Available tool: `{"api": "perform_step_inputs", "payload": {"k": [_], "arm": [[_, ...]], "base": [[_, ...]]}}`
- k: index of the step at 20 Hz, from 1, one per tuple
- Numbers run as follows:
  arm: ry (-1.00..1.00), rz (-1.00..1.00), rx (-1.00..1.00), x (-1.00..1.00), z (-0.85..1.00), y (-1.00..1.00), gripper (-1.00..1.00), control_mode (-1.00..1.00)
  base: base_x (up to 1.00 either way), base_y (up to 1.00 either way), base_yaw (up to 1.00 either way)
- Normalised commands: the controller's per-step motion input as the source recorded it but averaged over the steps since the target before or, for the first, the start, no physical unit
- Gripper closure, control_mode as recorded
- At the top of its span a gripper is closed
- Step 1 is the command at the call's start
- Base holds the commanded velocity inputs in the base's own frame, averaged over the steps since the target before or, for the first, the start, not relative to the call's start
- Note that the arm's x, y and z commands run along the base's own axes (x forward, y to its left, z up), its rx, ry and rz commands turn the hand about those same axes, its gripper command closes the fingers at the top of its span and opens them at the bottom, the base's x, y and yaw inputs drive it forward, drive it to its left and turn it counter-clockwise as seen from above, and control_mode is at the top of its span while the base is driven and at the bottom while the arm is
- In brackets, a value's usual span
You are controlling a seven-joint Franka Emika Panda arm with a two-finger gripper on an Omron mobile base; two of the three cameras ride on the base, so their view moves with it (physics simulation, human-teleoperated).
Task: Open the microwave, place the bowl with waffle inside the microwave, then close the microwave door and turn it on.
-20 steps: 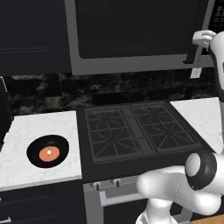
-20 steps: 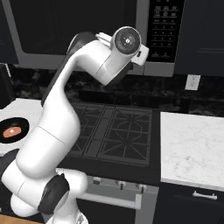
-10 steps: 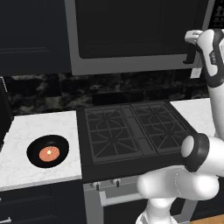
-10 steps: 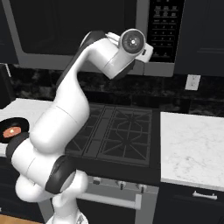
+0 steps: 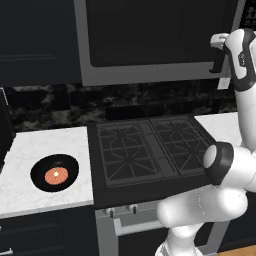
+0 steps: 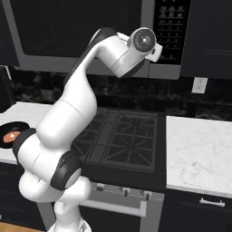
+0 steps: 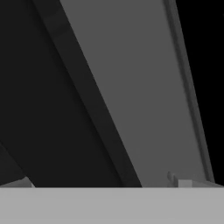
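The microwave (image 5: pixel 150 45) hangs above the stove, and the microwave door (image 6: pixel 77 31) is shut. My gripper (image 5: pixel 218 52) is up at the black bar handle (image 5: pixel 219 64) on the door's right side. In the hand view my gripper (image 7: pixel 101 183) is open. The handle (image 7: pixel 87 92) runs slantwise over the grey frame (image 7: pixel 140 87) and passes between the wide-set fingertips (image 7: pixel 183 182). The black bowl (image 5: pixel 55 173) with the orange-brown waffle (image 5: pixel 56 175) sits on the white counter at the left. The bowl (image 6: pixel 10 136) also peeks out behind my arm.
A black gas stove (image 5: pixel 150 150) lies below the microwave. The dark button panel (image 6: pixel 170 27) is right of the door. White marble counters (image 6: pixel 199 149) flank the stove. Dark cabinets (image 5: pixel 35 45) stand left of the microwave. A wall socket (image 6: pixel 198 84) is on the backsplash.
The hand has moved a little left and closer to the door handle as the arm straightened upward. The jaws have stayed open. Bowl and door have not moved.
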Motion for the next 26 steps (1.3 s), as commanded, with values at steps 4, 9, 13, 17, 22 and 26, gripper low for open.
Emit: {"api": "perform_step_inputs", "payload": {"k": [4, 9, 13, 17, 22, 26], "arm": [[0.00, 0.00, 0.00, 0.03, -0.11, 0.01, -1.00, -1.00], [0.00, 0.00, 0.00, 0.01, -0.22, 0.20, 1.00, -1.00], [0.00, 0.00, 0.00, 0.00, 0.00, 0.00, 1.00, -1.00], [0.00, 0.00, 0.00, 0.00, 0.00, 0.06, 1.00, -1.00], [0.00, 0.08, -0.10, -0.05, 0.00, 0.27, 1.00, -1.00], [-0.01, 0.24, -0.20, -0.39, 0.00, 0.23, 1.00, -1.00]], "base": [[0.00, 0.00, 0.00], [0.00, 0.00, 0.00], [0.00, 0.00, 0.00], [0.00, 0.00, 0.00], [0.00, 0.00, 0.00], [0.00, 0.00, 0.00]]}}
